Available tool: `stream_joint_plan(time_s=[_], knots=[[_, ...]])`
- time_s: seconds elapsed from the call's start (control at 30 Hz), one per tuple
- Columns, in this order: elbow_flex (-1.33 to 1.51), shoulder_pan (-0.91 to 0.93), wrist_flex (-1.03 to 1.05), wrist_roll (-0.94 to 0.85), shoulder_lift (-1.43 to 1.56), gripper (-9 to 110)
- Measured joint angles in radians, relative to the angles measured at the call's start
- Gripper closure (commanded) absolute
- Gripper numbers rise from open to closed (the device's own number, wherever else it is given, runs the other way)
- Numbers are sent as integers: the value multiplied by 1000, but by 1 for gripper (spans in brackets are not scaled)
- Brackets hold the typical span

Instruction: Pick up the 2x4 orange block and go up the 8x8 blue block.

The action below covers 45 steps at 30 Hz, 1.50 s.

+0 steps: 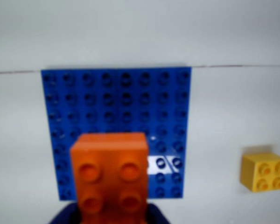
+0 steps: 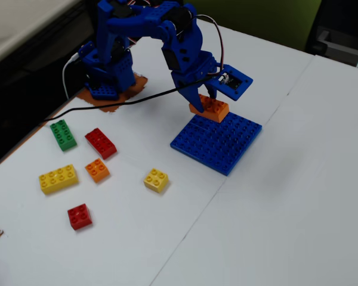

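Gripping 2x4 orange block (image 2: 209,109), end effector (image 2: 201,98), above 8x8 blue block (image 2: 217,142)

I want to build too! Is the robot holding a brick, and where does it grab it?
Yes. The gripper holds the orange block by its middle, fingers on its two long sides, above the edge of the blue plate.

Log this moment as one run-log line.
gripper: shut on 2x4 orange block | block: held above near corner area of 8x8 blue block | contact with plate: cannot tell | other bricks: loose on table
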Motion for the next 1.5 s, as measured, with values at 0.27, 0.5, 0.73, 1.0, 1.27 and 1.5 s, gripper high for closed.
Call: stream_joint_plan(time_s=[0.27,0.5,0.73,1.0,1.27,1.5], knots=[[-2,0,8,0,0,101],[-2,0,8,-3,0,101],[-2,0,8,-9,0,101],[-2,3,8,-14,-6,101],[-2,5,8,-14,-11,101],[-2,8,5,-15,-12,101]])
